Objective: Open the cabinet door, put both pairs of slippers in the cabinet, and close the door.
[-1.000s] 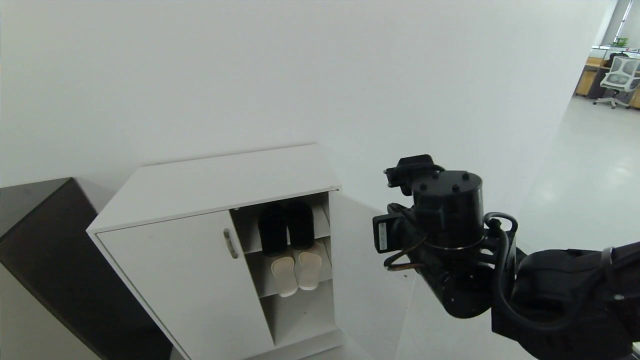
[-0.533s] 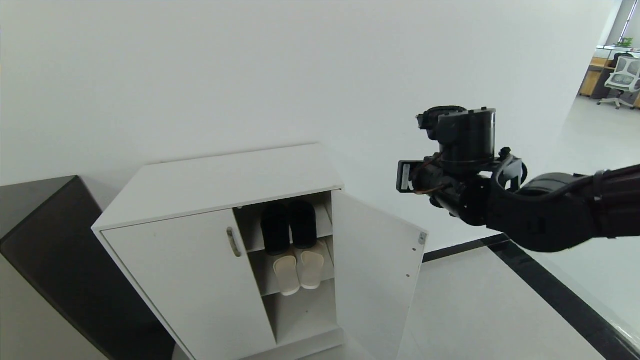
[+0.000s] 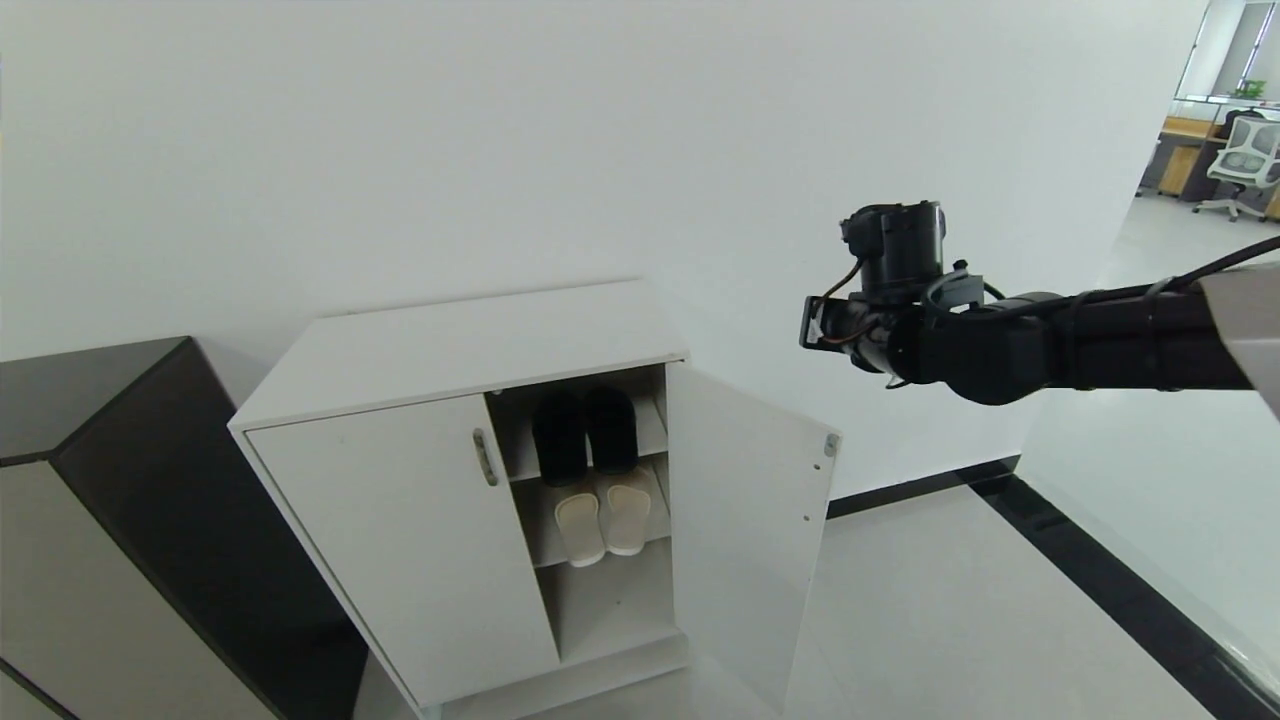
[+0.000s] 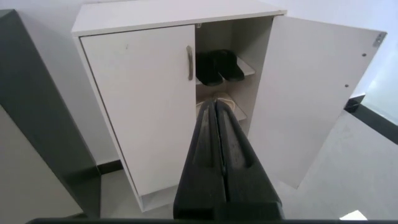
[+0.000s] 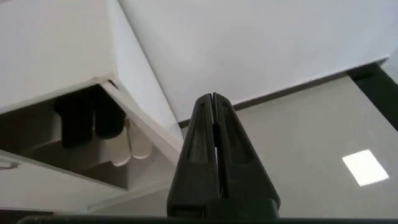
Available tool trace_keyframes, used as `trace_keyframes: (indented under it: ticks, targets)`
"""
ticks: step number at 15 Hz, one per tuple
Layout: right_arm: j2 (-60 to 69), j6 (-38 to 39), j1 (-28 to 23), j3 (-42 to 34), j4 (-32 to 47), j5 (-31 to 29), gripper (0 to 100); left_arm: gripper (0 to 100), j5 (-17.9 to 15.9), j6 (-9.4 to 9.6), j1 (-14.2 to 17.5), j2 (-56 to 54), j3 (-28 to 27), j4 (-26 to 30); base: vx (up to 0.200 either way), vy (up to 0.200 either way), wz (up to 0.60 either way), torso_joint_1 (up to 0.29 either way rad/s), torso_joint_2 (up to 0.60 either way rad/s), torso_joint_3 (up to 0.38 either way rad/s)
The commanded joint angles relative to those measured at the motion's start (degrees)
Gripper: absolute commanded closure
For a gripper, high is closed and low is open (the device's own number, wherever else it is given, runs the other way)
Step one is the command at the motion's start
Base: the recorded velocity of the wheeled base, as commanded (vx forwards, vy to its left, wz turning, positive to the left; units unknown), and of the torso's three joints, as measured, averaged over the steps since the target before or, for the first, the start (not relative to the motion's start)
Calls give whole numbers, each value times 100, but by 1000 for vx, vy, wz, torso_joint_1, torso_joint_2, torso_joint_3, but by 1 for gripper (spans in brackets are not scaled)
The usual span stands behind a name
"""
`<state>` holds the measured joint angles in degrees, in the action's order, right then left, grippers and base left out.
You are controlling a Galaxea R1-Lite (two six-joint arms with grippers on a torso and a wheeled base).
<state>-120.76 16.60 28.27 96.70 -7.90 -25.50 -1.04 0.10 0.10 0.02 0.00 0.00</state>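
My right arm [image 3: 1050, 350] is matte black: cylindrical wrist housing [image 3: 900, 245], looped cables [image 3: 948, 283]. My left gripper [image 4: 215, 106] and right gripper [image 5: 214, 99]: black tapered wedges.

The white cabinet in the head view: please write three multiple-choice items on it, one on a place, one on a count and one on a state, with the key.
1. Where do the black slippers lie in the cabinet?
A. on the upper shelf, above the cream slippers
B. on the bottom board
C. on the cabinet's top

2. How many pairs of slippers are inside?
A. one
B. two
C. three

3. In what state is the door on the robot's right?
A. shut
B. swung open
C. taken off

Key:
1 A: the black pair sits on the shelf just over the cream pair.
2 B: one black pair and one cream pair show on the shelves.
3 B: the door stands out from the cabinet's front, so the shelves are open to view.
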Motion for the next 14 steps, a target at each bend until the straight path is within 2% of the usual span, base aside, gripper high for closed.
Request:
trace_keyframes:
  ticks: [1, 6, 14]
  targets:
    - [-475, 18, -129, 209, -27, 45, 100, 100, -2, -1, -1, -2, 0, 0, 0, 0, 0, 0, 0, 0]
    - [-1231, 97, -305, 693, -27, 45, 100, 100, -2, -1, -1, 6, 0, 0, 0, 0, 0, 0, 0, 0]
    - [-1310, 141, -305, 403, -10, 19, 100, 100, -2, -1, -1, 6, 0, 0, 0, 0, 0, 0, 0, 0]
